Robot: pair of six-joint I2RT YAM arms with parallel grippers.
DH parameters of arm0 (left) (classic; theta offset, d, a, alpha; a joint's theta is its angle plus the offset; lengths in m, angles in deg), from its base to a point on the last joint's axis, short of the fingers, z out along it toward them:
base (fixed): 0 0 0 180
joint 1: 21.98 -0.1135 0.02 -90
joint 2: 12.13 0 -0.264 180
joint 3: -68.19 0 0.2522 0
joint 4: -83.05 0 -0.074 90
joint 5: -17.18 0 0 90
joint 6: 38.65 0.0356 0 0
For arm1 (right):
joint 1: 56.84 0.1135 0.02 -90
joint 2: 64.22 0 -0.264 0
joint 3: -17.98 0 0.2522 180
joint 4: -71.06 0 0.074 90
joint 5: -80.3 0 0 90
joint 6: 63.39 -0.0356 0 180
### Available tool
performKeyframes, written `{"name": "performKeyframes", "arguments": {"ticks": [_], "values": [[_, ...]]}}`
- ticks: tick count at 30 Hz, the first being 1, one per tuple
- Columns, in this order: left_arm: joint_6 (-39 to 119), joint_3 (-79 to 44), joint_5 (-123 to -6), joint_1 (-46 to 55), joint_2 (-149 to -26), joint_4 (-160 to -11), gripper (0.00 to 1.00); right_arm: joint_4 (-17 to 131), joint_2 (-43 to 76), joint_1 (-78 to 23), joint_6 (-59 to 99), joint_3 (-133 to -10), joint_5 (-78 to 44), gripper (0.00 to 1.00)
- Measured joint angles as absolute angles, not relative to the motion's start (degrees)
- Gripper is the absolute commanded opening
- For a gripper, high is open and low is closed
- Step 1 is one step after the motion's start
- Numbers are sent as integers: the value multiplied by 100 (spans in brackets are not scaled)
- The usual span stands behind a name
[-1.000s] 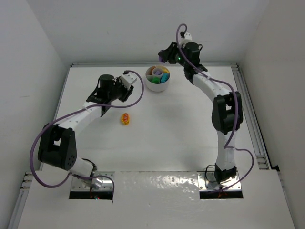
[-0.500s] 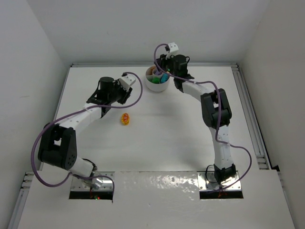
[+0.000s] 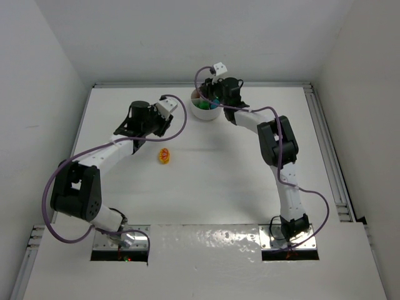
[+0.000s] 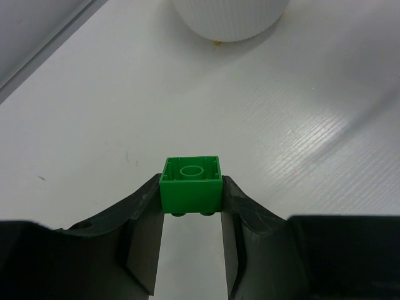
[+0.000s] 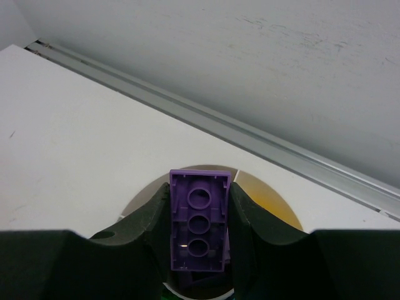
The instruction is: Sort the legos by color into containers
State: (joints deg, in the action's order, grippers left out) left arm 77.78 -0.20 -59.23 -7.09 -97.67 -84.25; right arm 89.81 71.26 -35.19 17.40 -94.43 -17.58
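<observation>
My left gripper [image 4: 190, 206] is shut on a green lego [image 4: 191, 186], held well above the table, left of the round white dish [image 3: 201, 112]; the dish's side [image 4: 228, 19] shows ahead in the left wrist view. My right gripper [image 5: 200, 212] is shut on a purple lego [image 5: 199, 219], underside facing the camera, directly over the dish [image 5: 269, 194]. In the top view the right gripper [image 3: 214, 95] covers only the back part of the dish. A yellow and orange lego pair [image 3: 164, 155] lies on the table below the left gripper [image 3: 164, 114].
The back wall and a metal rail [image 5: 250, 134] run just behind the dish. Purple cables loop off both arms. The table's side rail [image 3: 328, 150] runs along the right.
My right arm has come down from behind the dish until its gripper hangs over the dish. The left gripper has barely moved. The yellow and orange pair has stayed put.
</observation>
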Motion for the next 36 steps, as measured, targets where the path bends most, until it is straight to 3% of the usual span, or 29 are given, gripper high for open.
{"name": "performKeyframes", "arguments": {"ticks": [11,18,27,32,36], "values": [[7789,-20,-5982,-735,-9804,-8449,0,9228,6910,-3495,1827,-8925,-1760,20],[7787,-20,-5982,-750,-9839,-8452,0,9263,6877,-3493,1893,-8868,-1762,43],[7804,-20,-5985,-750,-9841,-8454,0,9108,6877,-3493,1895,-8868,-1782,44],[7804,-20,-5985,-750,-9841,-8454,0,9104,6877,-3493,1890,-8868,-1784,59],[7809,-20,-5985,-750,-9841,-8454,0,9067,6877,-3493,1890,-8870,-1821,60]]}}
